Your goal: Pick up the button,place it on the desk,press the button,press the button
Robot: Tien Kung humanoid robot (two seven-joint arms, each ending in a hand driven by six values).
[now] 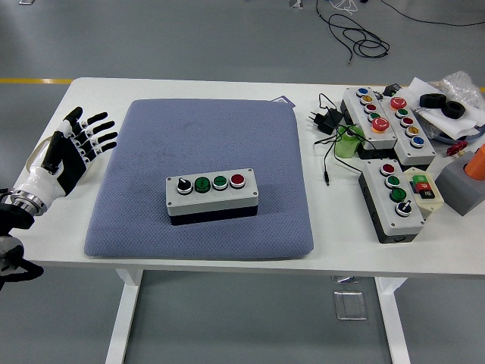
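A grey button box (211,196) lies on the blue-grey pad (151,152) in the middle of the table. On top it has a black knob, two green buttons and a red button. My left hand (76,144) is over the table's left side, just left of the pad, well apart from the box. Its fingers are spread and hold nothing. My right hand does not show.
Several other button boxes (394,199) (371,116) lie at the right, with a black charger and cable (326,121), a grey block with an orange part (466,178), and a plastic bag (462,91) at the back right.
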